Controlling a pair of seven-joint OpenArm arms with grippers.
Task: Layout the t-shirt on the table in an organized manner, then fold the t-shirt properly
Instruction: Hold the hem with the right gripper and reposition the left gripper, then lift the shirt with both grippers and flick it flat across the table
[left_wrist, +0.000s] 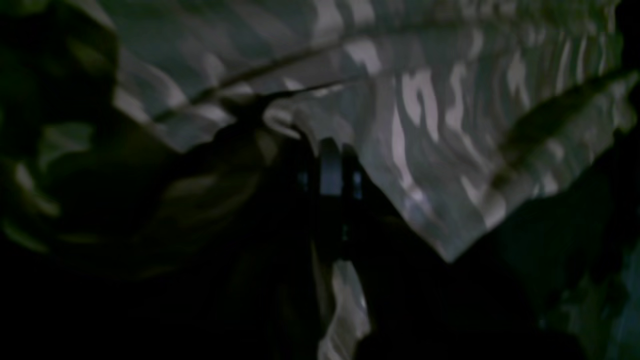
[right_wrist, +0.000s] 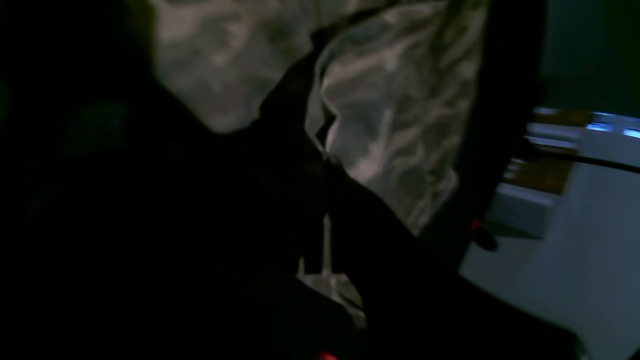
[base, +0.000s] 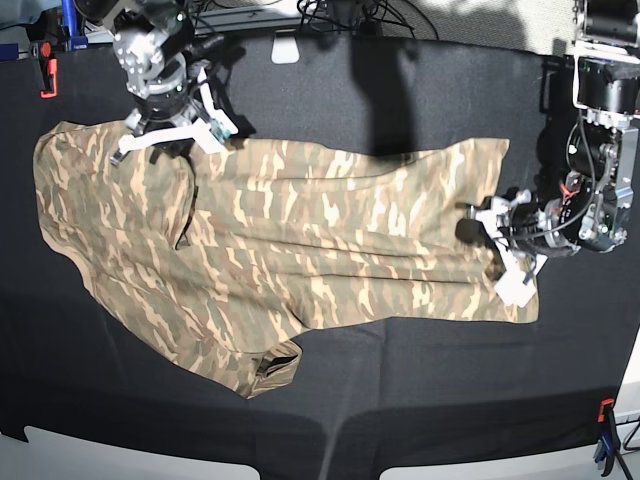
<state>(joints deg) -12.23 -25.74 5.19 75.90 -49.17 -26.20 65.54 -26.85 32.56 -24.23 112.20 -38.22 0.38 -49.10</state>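
Shirt (base: 280, 250) lies lengthwise between my two pincers, left (base: 505, 240) clamped on its hem end, right (base: 170, 125) clamped at the far shoulder end.

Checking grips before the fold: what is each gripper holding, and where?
Both hold the t-shirt: left gripper at its right edge, right gripper at its upper edge near the left end.

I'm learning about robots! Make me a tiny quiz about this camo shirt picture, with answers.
1. True or false: the t-shirt lies on a black table.
2. Which tool pinches the shirt's edge on the base view's right side: A) left tool B) right tool?
3. Fill in: the shirt's print is ____.

Key: 1 true; 2 A; 3 camouflage.
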